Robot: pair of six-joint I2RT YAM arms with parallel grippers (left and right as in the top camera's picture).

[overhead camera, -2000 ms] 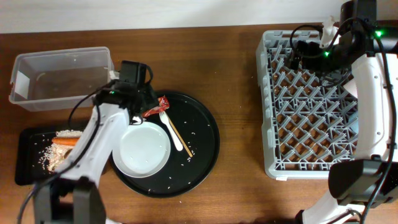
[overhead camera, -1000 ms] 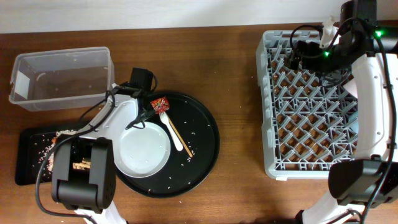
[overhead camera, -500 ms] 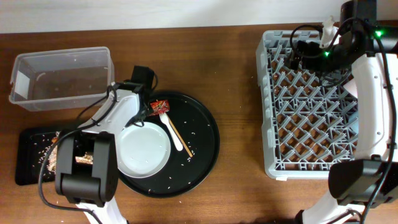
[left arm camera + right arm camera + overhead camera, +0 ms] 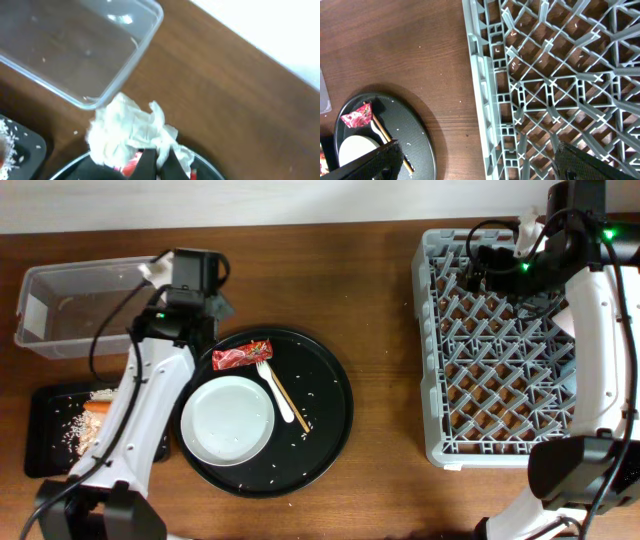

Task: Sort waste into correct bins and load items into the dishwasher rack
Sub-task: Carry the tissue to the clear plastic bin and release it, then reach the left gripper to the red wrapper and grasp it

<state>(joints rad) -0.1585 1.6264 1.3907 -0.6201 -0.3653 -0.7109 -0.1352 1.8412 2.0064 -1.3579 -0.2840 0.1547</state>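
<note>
Left gripper (image 4: 157, 161) is clenched on the crumpled white tissue (image 4: 127, 131). The wad bulges out ahead of the fingertips, off the desk.

Key relation: the clear tub (image 4: 65, 50) is just ahead and to the left of the gripper. Its long axis runs away leftward, nearest corner right at the tissue's edge in the wrist view. Overhead puts the wad roughly over the rim at the tub's right end. Can't tell if it's fully inside the opening yet.

My read: nudge left past the rim before letting go, or the tissue may hang on the wall or drop to the desk.

The flat black tray (image 4: 32, 152), rice on it, is back-left of the gripper. Looks like the food bin, not for this.

The red wrapper (image 4: 240, 357) is close behind the gripper on the round black tray (image 4: 325, 435). Likely next pick for this arm.

Right gripper (image 4: 477, 150) is spread wide with nothing in it, over the left edge of the dishwasher rack (image 4: 555, 75), well apart from the tub. The left arm is much nearer, so the drop is its job.
</note>
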